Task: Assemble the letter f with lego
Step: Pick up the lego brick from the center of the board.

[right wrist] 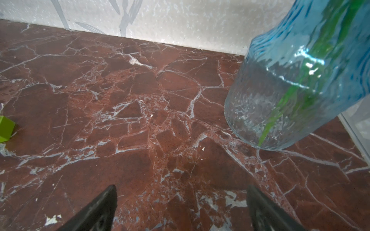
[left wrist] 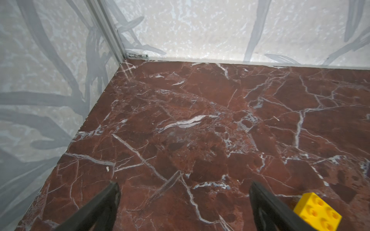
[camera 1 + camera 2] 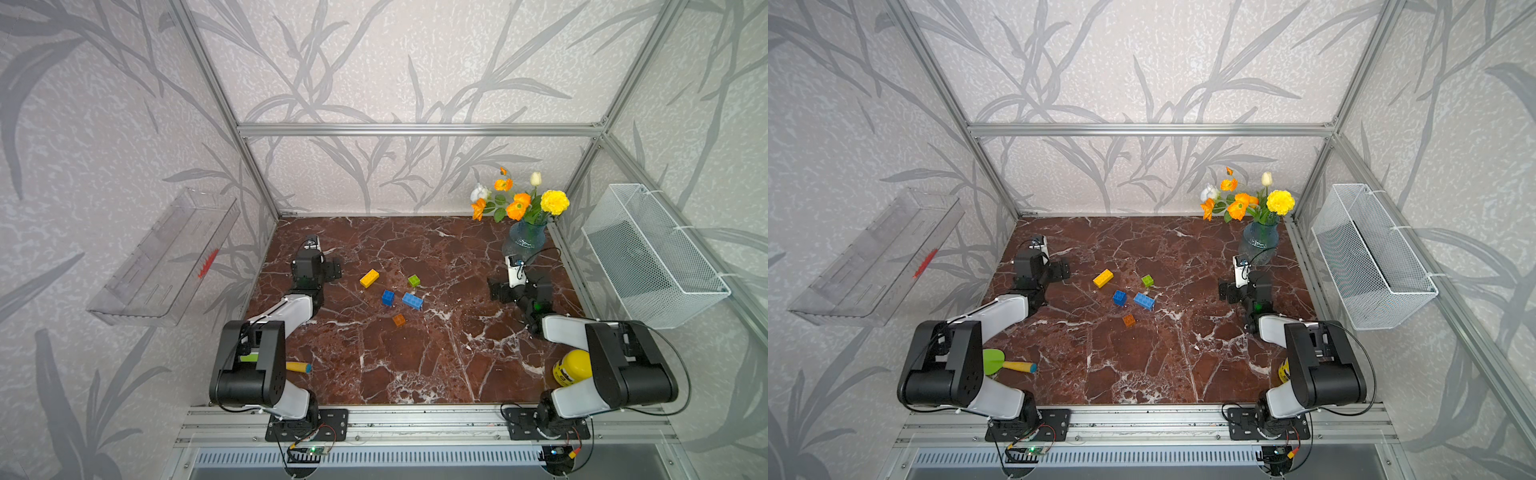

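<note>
Overhead stereo pair, wrist close-ups, shared tabletop (image 3: 415,365)

Bright even light, soft shadows, wide-angle edge distortion, slight softness

Robotics lab test cell dressed like a home: aluminium frame (image 3: 415,129) holding leaf-patterned wallpaper panels (image 3: 374,62), marble-look tabletop (image 3: 415,365), flower vase (image 3: 524,239) at centre right, left arm (image 3: 249,370) and right arm (image 3: 623,365) bolted to a bottom rail (image 3: 424,417).
</note>
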Robot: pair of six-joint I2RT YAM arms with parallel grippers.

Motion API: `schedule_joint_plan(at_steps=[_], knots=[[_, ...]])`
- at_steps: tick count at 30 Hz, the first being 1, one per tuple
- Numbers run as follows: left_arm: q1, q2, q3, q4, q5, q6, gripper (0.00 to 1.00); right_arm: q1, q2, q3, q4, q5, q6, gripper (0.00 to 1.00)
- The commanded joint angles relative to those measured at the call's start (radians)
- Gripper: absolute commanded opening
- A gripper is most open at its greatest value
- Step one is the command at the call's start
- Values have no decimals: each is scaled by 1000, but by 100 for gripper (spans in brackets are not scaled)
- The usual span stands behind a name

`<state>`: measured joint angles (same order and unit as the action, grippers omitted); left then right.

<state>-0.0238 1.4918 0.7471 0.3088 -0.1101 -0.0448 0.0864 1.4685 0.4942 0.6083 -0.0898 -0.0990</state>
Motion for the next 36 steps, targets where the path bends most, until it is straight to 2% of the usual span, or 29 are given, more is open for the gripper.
schedule_joint_plan(at_steps=[1,5,9,12,16,20,25,29,36], knots=[[-26,-68,14,-183,58,-15,100,51,-96,56,-147,24,-46,99],[-32,-175,35,-255,229,-36,99,75,-157,145,-332,-27,-25,100],[-46,-312,12,-304,350,-66,99,123,-188,211,-435,-96,-29,98],[-67,-436,-52,-304,340,-101,99,180,-165,290,-542,-159,-41,95],[-118,-618,-186,-242,398,-110,100,260,-96,393,-657,-247,-60,91],[-208,-776,-298,-203,341,-88,99,341,-32,449,-675,-297,-48,86],[-245,-932,-387,-185,308,-78,99,461,81,521,-672,-285,-51,81],[-248,-987,-413,-200,288,-59,99,536,190,584,-657,-272,-43,75],[-248,-979,-442,-198,314,-37,99,617,393,731,-663,-273,-33,64]])
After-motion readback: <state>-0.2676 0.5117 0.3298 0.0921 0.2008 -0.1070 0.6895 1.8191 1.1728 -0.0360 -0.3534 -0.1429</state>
